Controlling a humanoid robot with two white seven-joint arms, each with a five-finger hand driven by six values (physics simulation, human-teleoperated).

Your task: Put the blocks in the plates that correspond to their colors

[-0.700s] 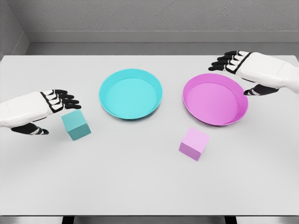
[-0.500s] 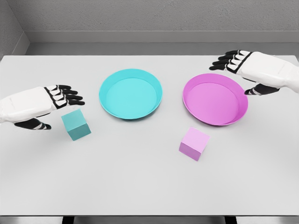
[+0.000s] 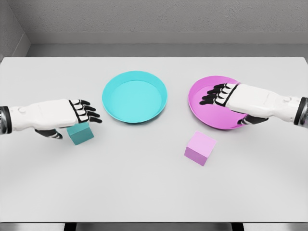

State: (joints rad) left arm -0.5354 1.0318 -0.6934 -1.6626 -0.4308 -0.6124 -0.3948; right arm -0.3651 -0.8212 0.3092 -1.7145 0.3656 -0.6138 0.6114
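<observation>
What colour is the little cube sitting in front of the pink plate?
The cube is light pink, paler than the magenta-pink plate behind it; the head view shows it clearly.

A simulated test room, rendered and bare: a plain white table (image 3: 144, 192) fills the view, grey textured walls (image 3: 159, 14) meet at a corner toward 11 o'clock, and a grey floor strip (image 3: 144, 49) runs along 12 o'clock.

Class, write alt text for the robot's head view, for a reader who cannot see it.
The left hand reaches over a teal block, and the right hand hovers open over an empty pink plate on a white table. An empty teal plate sits between the hands, and a pink block lies in front of the pink plate.
</observation>
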